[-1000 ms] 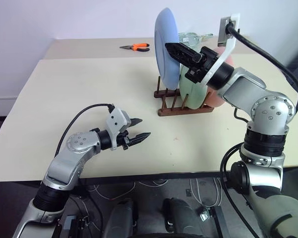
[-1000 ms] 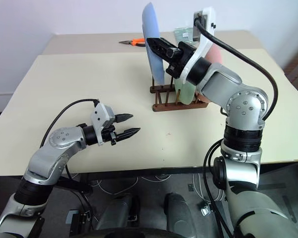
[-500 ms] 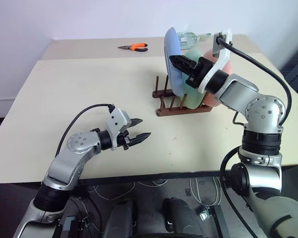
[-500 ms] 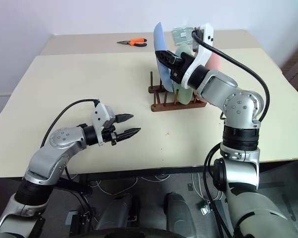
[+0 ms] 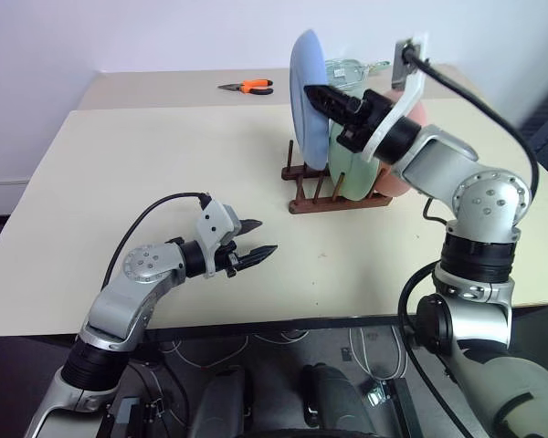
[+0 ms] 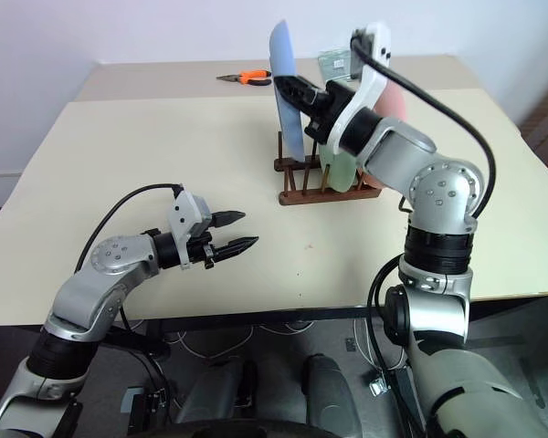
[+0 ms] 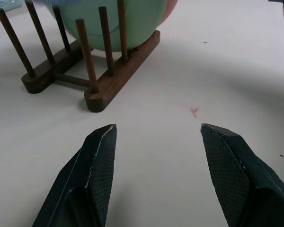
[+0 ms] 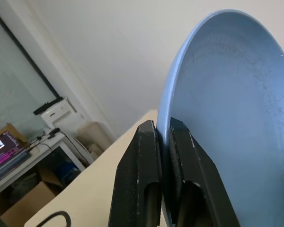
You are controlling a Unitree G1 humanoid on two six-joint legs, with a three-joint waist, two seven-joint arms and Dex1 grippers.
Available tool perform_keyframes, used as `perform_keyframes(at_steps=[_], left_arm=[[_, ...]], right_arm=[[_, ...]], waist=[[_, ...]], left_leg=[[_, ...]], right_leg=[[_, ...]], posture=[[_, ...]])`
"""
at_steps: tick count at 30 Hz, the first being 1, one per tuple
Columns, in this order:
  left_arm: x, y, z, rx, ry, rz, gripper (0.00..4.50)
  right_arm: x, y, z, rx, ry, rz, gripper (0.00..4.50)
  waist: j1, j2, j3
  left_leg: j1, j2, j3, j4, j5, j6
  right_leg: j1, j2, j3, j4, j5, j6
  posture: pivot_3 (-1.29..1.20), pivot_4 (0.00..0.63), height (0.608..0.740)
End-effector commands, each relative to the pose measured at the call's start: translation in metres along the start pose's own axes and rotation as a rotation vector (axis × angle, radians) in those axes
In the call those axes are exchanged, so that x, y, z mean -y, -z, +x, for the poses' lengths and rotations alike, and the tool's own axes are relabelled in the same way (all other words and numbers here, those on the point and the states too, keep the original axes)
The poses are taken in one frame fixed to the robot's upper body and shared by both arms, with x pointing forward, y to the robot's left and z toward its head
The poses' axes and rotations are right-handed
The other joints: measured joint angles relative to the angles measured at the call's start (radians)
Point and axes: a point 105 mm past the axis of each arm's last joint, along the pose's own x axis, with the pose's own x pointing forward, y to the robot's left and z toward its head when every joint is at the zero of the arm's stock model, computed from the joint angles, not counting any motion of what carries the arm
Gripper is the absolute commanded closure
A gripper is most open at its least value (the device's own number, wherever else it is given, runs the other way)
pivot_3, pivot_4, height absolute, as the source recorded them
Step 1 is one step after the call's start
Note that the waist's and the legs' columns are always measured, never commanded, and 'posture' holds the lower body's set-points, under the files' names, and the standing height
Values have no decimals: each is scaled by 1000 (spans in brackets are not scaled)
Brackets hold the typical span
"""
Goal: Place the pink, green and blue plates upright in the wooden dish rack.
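Note:
My right gripper (image 5: 316, 94) is shut on the rim of the light blue plate (image 5: 308, 96), which it holds upright over the left end of the wooden dish rack (image 5: 336, 202). The plate's lower edge reaches down to the peg tops; whether it rests on the rails I cannot tell. In the right wrist view both fingers (image 8: 141, 156) clamp the blue rim (image 8: 236, 94). The green plate (image 5: 353, 173) stands upright in the rack, with the pink plate (image 5: 404, 181) behind it. My left gripper (image 5: 259, 236) hovers open and empty over the table, short of the rack (image 7: 106, 82).
Orange-handled pliers (image 5: 249, 87) lie on the rear table. A clear glass object (image 5: 352, 66) lies behind the plates. The cream table (image 5: 146, 164) is bare to the left of and in front of the rack, and its front edge runs below my left arm.
The blue plate in my right gripper dipped and leaned toward the rack half a second ago, and now stands more upright again, slightly lower than a second ago. The left arm kept still.

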Motion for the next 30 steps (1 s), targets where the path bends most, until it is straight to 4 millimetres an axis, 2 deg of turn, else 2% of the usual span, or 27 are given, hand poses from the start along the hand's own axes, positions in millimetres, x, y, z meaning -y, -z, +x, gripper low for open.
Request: perform_keyframes(at_steps=[1, 6, 9, 11, 15, 21, 24, 26, 27, 29, 30], left_arm=[[0, -14, 0, 38, 4, 46, 1601], [0, -13, 0, 37, 1, 46, 1601], [1, -13, -1, 37, -1, 43, 1601], [2, -12, -1, 37, -4, 40, 1601], [3, -12, -2, 37, -7, 36, 1601], [4, -12, -3, 35, -8, 28, 1601], [4, -12, -4, 34, -9, 27, 1601], [1, -13, -6, 33, -30, 30, 1601], [-6, -11, -11, 24, -59, 34, 1601], [-18, -7, -24, 10, -117, 33, 1601], [-25, -5, -31, 2, -151, 27, 1601]], right_arm=[[0, -3, -1, 27, -12, 46, 4439], [11, 3, 2, 13, 26, 74, 4439], [13, 0, 4, 17, 33, 46, 3445], [14, -3, 4, 21, 44, 0, 2478], [17, -11, 5, 12, 99, -255, 444], [5, -22, -3, -29, 47, -627, 444], [-4, -24, -19, -74, -6, -784, 444], [-11, -30, -38, -78, -59, -859, 444], [-10, -37, -57, -77, -67, -858, 444], [-2, -43, -92, -110, -53, -842, 444], [6, -39, -110, -154, -35, -841, 444]], waist=[[0, 0, 0], [-1, 0, 0], [-1, 0, 0], [-1, 0, 0], [1, 0, 0], [1, 0, 0], [3, 0, 0], [8, 0, 0], [7, 0, 0], [13, -1, 1], [16, -1, 1]], left_leg=[[0, 0, 0, 0, 0, 0], [0, 0, 0, 0, 0, 0], [0, 0, 0, 0, 0, 0], [0, 0, 0, 0, 0, 0], [0, 0, 0, 0, 0, 0], [0, 0, 0, 0, 0, 0], [0, 0, 0, 0, 0, 0], [-1, 0, 0, 0, 0, 1], [-1, 0, 0, 0, -1, 1], [-1, 0, -1, 0, -1, 2], [-1, 0, -1, 0, -1, 2]], right_leg=[[0, 0, 0, 0, 0, 0], [0, 0, 0, 0, 0, 0], [0, 0, 0, 0, 0, 0], [0, 0, 0, 0, 0, 0], [0, 0, 0, 0, 0, 0], [0, 0, 0, -1, 0, 0], [0, 0, 0, -2, 0, 0], [0, 0, 0, -2, 0, 0], [0, 0, 0, -3, 0, 0], [1, 0, -1, -4, 0, 0], [1, 0, -1, -5, 0, 0]], posture=[[0, 150, 740], [0, 150, 740], [0, 150, 740], [0, 150, 740], [0, 150, 740], [0, 150, 740], [0, 150, 740], [0, 150, 740], [0, 150, 740], [0, 150, 740], [0, 150, 740]])
